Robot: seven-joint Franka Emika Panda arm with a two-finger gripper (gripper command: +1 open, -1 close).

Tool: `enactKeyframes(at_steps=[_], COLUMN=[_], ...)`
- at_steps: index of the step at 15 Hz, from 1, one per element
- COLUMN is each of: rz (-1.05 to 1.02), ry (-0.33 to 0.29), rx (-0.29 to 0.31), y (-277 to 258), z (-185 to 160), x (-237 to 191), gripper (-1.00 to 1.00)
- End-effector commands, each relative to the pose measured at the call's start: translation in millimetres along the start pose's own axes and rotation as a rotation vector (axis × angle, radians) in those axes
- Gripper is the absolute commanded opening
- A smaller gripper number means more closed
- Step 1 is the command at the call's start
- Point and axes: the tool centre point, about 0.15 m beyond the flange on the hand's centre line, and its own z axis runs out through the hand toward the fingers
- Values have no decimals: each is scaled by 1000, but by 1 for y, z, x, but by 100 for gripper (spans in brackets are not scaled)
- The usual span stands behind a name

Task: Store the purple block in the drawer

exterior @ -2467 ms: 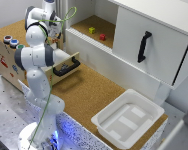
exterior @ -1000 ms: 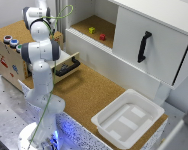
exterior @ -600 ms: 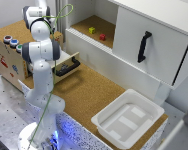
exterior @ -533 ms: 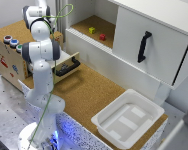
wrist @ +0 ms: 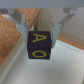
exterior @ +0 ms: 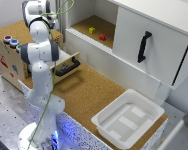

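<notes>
In the wrist view my gripper (wrist: 40, 36) is shut on the purple block (wrist: 40, 45), a dark cube with yellow letters on its face. One finger (wrist: 21, 24) presses on each side of it. The block hangs above cork and a pale surface that I cannot identify. In the exterior view the drawer (exterior: 70, 59) stands pulled open from the light wooden box (exterior: 11, 62), and its black bar handle (exterior: 67, 67) faces out. The arm (exterior: 41, 50) rises beside the drawer. Its fingers and the block are hidden in that view.
A white plastic tub (exterior: 126, 117) sits on the cork at the exterior view's lower right. A large white sliding door with a black handle (exterior: 144, 46) is behind it. The open cabinet bay holds a yellow-green block (exterior: 92, 30) and a red block (exterior: 103, 37). Small cups (exterior: 10, 41) stand on the box.
The arm has gone from a bent pose by the drawer to a more upright one. Over the last second it has barely moved.
</notes>
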Motion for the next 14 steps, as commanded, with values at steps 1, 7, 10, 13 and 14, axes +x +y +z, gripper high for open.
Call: enactKeyframes(at_steps=[1, 7, 10, 13, 14], rz=[-158, -441, -637, -814, -853], ry=[129, 175, 188, 170, 169], rx=[126, 187, 209, 181, 167], y=[52, 66, 49, 27, 23], z=[56, 100, 118, 138, 142], x=[-66, -67, -48, -38, -38], gripper=[-100, -100, -100, -100, -100])
